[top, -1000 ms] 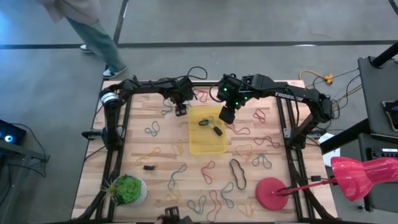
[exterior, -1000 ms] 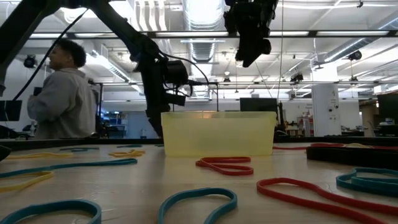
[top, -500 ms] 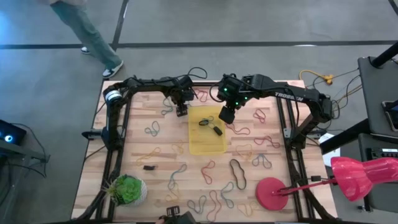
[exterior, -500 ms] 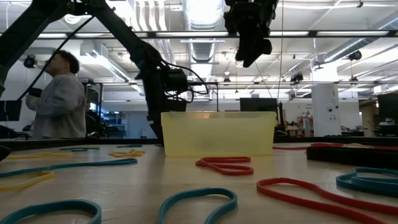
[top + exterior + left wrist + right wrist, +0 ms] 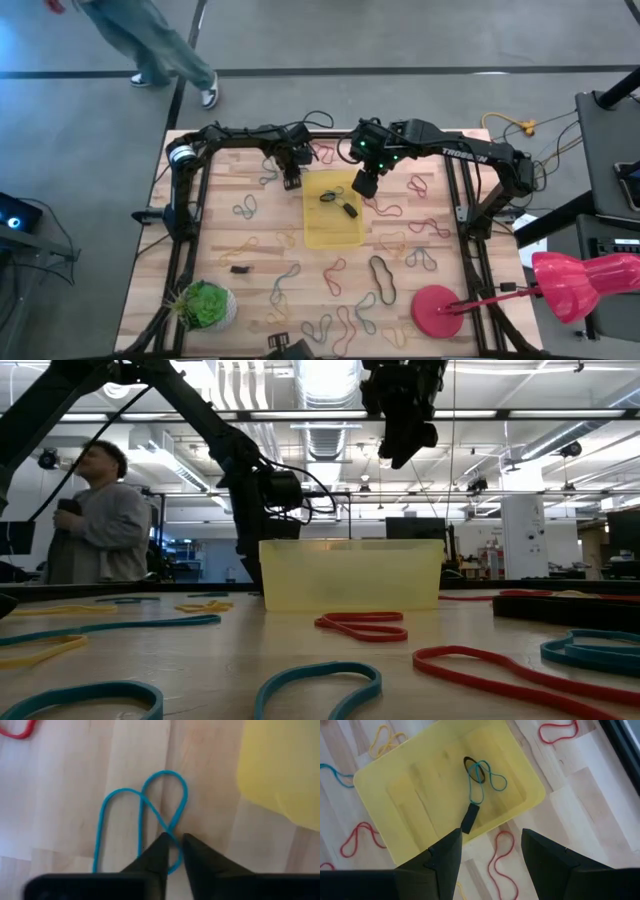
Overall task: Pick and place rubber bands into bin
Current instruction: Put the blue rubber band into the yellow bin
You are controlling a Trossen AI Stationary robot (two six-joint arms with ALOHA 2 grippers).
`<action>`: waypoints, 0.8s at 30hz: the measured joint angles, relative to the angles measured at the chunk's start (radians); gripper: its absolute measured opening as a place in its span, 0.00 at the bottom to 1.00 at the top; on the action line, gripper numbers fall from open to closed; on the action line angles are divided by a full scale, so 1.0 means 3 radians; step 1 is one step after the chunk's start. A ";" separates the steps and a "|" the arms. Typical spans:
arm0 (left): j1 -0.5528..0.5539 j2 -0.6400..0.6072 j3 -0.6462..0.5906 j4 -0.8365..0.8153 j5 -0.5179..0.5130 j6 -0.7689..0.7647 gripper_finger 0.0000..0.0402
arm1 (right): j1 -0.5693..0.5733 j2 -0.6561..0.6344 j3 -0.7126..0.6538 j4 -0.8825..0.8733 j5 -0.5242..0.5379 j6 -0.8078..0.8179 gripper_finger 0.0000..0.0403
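High view: the yellow bin (image 5: 333, 210) sits mid-table with bare wood around its walls, loose rubber bands (image 5: 336, 272) scattered beyond. The left gripper (image 5: 171, 851) is down on the wood just beside the bin's far left corner, its fingers nearly together, pinching a twisted blue rubber band (image 5: 142, 826) where its strands cross; the band still lies flat. The right gripper (image 5: 490, 840) hangs well above the bin's far right edge, fingers spread, holding nothing. Inside the bin lie a blue band (image 5: 483, 779) and a black band (image 5: 471, 767).
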 joint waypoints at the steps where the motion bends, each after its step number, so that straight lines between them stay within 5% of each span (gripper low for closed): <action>1: 0.0000 0.0000 0.0000 -0.0014 0.0009 -0.0008 0.03 | 0.0000 0.0000 0.0000 0.0001 0.0014 -0.0001 0.48; 10: -0.0010 -0.0255 -0.0032 -0.0575 0.0091 -0.0206 0.00 | -0.0004 0.0000 0.0000 0.0027 0.0025 -0.0099 0.48; 24: -0.0250 -0.1653 0.0013 -0.0364 0.0356 -0.0887 0.00 | -0.0010 0.0000 0.0000 0.0077 0.0122 -0.0227 0.48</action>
